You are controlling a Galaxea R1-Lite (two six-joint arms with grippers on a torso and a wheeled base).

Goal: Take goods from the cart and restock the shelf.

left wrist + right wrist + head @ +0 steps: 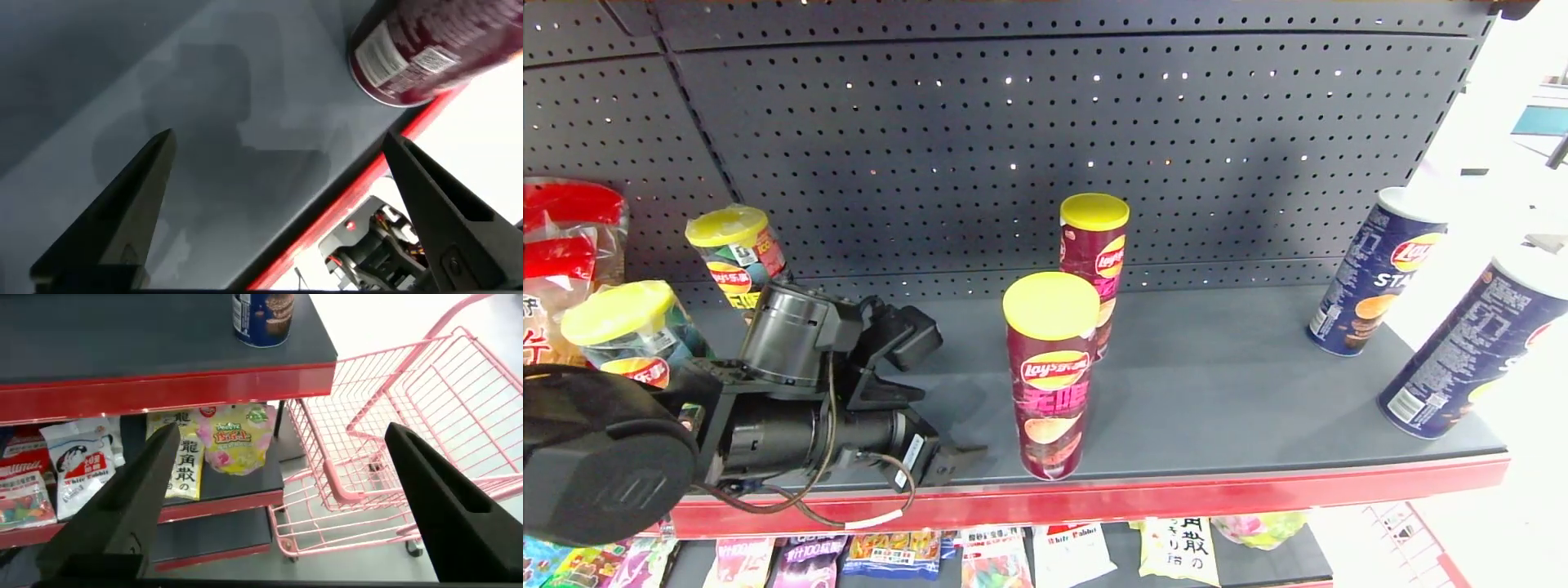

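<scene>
- Cut-offs: the frame crops the front maroon can (pixel 1049 376) in the left wrist view, leaving its base and lower label. A blue can (pixel 263 318) beyond the right gripper (pixel 282 426) is cut at the frame edge too.
- Hard to make out: from the head, the left gripper (pixel 278 136) is foreshortened behind its own wrist housing, so its fingers read as two dark wedges.
- Left arm pose: the forearm lies low and roughly level along the front of the shelf (pixel 1217 384), and the wrist points along the red lip (pixel 1176 490) toward the maroon can.
- Right arm pose: its gripper sits lower than that shelf board, facing the snack bags (pixel 204 449) on the tier below. The pink cart (pixel 425 416) is off to one side of its fingers.
- Left tool: jaws spread wide, nothing between them. They hang over the grey board at its front edge.
- Right tool: jaws also spread wide and empty, touching nothing.
- Task's thing: the front maroon can stands upright at the shelf's front edge, just past the left fingertips and apart from them. A second maroon can (pixel 1094 245) stands farther from the gripper, behind the first.
- Farther along the shelf from the left gripper, well past the maroon cans, two blue cans (pixel 1470 343) stand.
</scene>
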